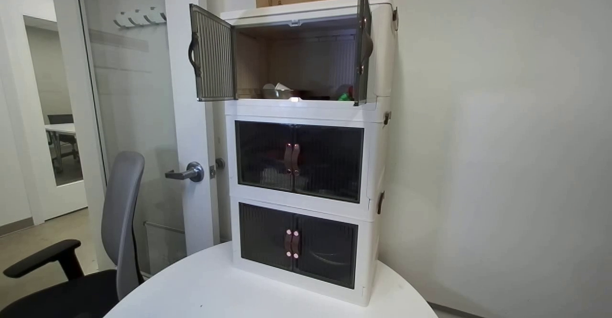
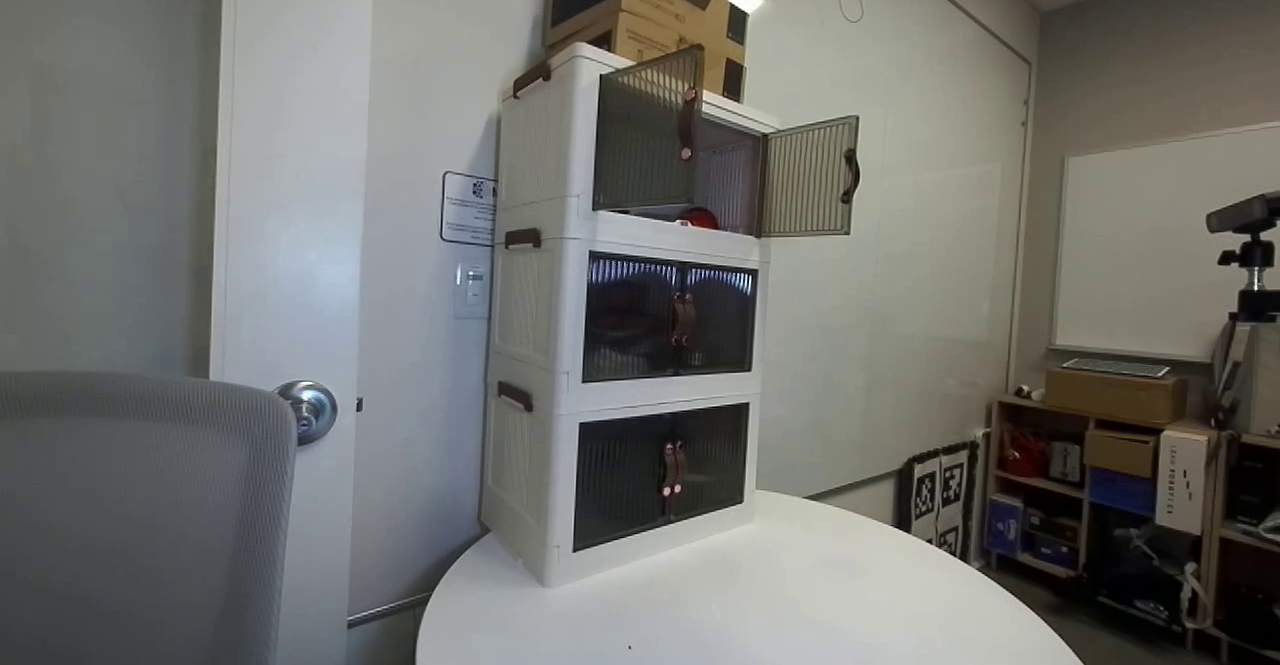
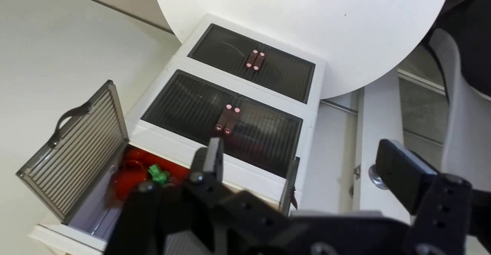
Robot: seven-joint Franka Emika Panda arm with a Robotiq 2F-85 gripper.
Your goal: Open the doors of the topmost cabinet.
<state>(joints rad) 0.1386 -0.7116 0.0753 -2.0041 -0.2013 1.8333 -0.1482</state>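
Note:
The topmost cabinet [image 1: 383, 55] is a white-framed unit at the top of the stack, also visible in an exterior view [image 2: 545, 140]. Both of its smoky ribbed doors stand open. One door [image 1: 213, 55] is swung out wide; the opposite door [image 1: 364, 45] juts forward, nearly edge-on. They also show in an exterior view [image 2: 650, 135] [image 2: 808, 177]. The wrist view is upside down; there one door [image 3: 76, 147] is swung out and the other [image 3: 289, 186] is edge-on between my fingers' sight lines. My gripper [image 3: 305, 157] is open with nothing between its fingers. Only the second exterior view shows it, at the top edge.
The middle unit [image 1: 299, 198] and bottom unit [image 1: 299, 270] have shut doors. They stand on a round white table [image 1: 201, 289]. Cardboard boxes [image 2: 640, 25] sit on top. Red [image 3: 132, 176] and green [image 3: 158, 173] items lie inside the top cabinet. A chair [image 1: 122, 213] and room door [image 1: 193, 213] are beside it.

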